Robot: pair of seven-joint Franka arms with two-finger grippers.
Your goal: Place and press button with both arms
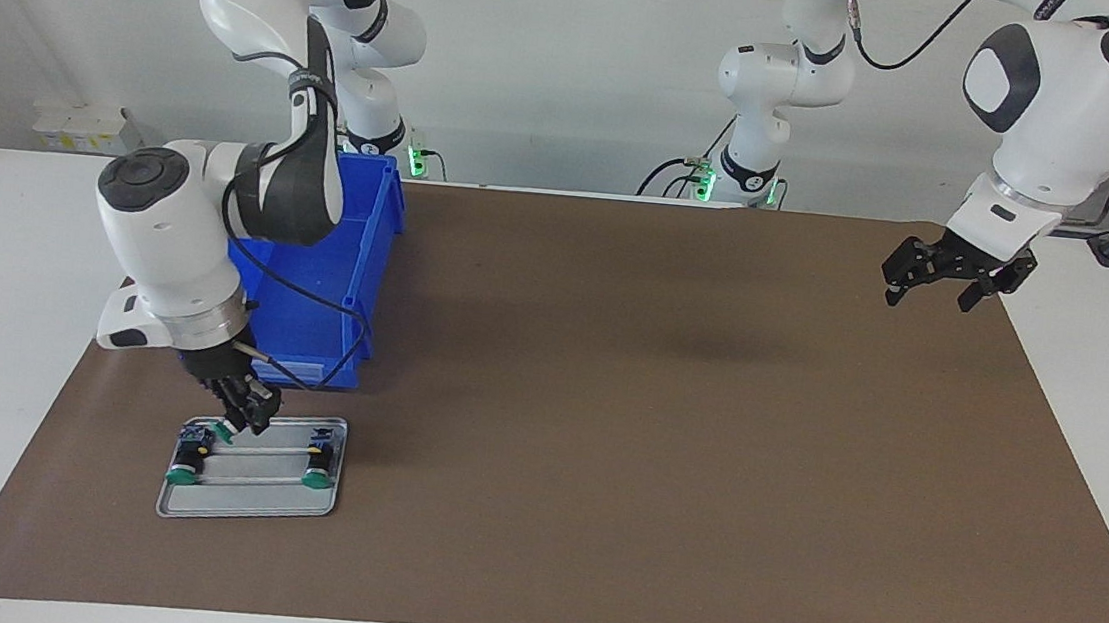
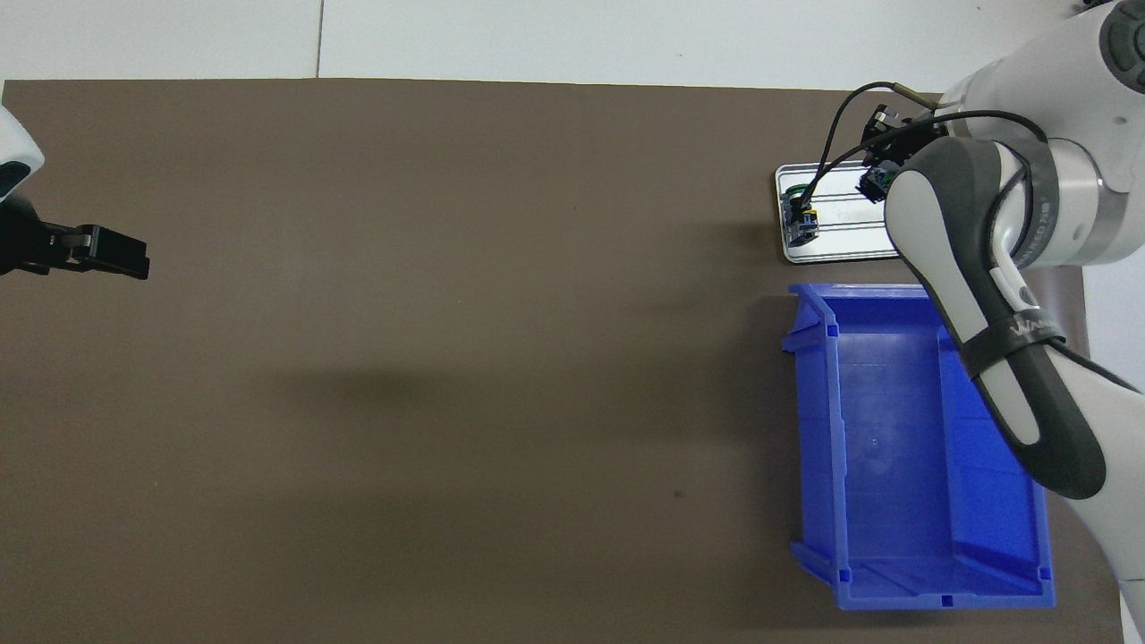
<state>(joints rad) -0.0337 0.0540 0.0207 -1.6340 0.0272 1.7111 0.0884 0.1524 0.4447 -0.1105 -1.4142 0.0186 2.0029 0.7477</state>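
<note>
Right hand [image 1: 239, 421]: black, on the white jointed right arm [image 1: 179, 249], over the flat grey metal tray [image 1: 247, 500] at the right arm's end of the tabletop; its fingertips are closed around the green cap of a small push button [image 1: 225, 433] with a round flat green cap.
Held button: at the fingertips of the right hand, at the tray end nearer the robots; whether it is lifted off the tray floor cannot be told.
Other buttons: two more green-capped buttons [image 1: 183, 468] lie in the same tray, just beside the right hand, one [image 1: 320, 472] toward the middle of the tabletop.
Blue plastic open bin [image 2: 903, 447]: on the brown mat [image 1: 606, 406], just beside the tray and nearer the robots than the right hand; partly covered by the right arm.
Left hand [image 1: 954, 276]: black, on the white left arm [image 1: 1064, 105], hanging in the air over the mat's edge at the left arm's end of the tabletop, well apart from the tray; fingers spread wide, holding nothing; this arm waits.
</note>
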